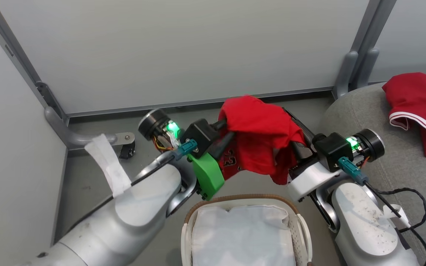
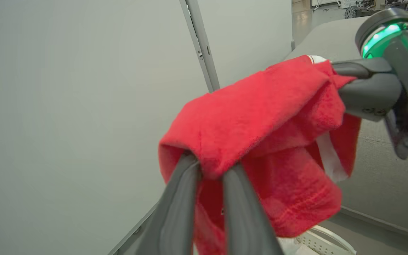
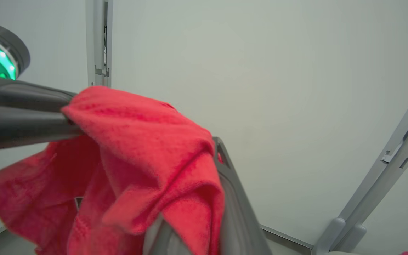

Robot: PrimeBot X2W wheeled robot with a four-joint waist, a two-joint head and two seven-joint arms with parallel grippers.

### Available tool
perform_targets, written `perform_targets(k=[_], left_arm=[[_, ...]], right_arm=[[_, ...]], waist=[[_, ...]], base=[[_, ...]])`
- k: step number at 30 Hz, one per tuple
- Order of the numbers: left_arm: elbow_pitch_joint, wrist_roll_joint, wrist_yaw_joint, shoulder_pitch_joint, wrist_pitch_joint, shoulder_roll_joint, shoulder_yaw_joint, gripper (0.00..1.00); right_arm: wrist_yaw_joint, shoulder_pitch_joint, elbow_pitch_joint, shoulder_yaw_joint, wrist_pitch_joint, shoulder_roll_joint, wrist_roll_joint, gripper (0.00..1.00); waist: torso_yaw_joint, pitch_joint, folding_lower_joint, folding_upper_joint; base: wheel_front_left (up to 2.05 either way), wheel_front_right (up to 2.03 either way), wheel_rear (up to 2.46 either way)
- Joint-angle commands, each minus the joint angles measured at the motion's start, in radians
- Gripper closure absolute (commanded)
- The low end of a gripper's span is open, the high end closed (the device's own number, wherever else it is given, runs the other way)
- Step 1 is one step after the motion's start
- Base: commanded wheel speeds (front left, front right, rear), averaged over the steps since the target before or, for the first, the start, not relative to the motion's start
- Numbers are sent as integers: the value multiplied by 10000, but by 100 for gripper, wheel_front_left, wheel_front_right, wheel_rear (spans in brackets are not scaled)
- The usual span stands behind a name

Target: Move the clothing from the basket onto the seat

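A red garment (image 1: 259,136) with a dark number print hangs in the air above the basket (image 1: 235,198), stretched between both grippers. My left gripper (image 1: 227,135) is shut on its left part, and in the left wrist view the fingers (image 2: 186,184) pinch a fold of the red garment (image 2: 260,124). On the garment's right part my right gripper (image 1: 296,138) is shut too, with cloth draped over its fingers (image 3: 234,198). Only the white cloth liner (image 1: 242,236) lies in the basket. A second red garment (image 1: 416,99) with white striped trim and a white tag lies on the grey seat (image 1: 364,111).
Pale partition walls with grey metal posts (image 1: 350,70) stand close behind. A bracket foot with a small wheel (image 1: 126,146) rests on the floor at the left. A black cable (image 1: 416,207) loops over the seat beside my right forearm.
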Motion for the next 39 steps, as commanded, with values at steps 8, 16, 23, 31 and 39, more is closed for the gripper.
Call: perform_targets(k=[8,16,23,31,39], left_arm=[[-443,80,263,1983,-99,-288,1199,0],[-959,413,92,3653,-104,-737,2647,0],[-1251,1318,35,4339,-105,-985,3456,0],[-1560,2180,-27,4926,-104,-1099,4226,0],[-1684,2650,-126,5159,-104,-1156,4617,0]], right_arm=[[-14,238,-286,-570,-49,-36,-118,100],[-14,543,-476,-989,-49,-33,40,100],[-14,643,-510,-1164,-49,-33,87,100],[-14,432,-637,-1476,-49,-35,-55,100],[-14,417,-933,-2059,-49,-32,-421,100]], waist=[[29,130,1,-1],[-4,257,1,-1],[-179,354,1,-1],[-1013,546,1,-1],[-2669,950,1,-1]], base=[[0,0,0],[0,0,0],[0,0,0],[0,0,0],[0,0,0]])
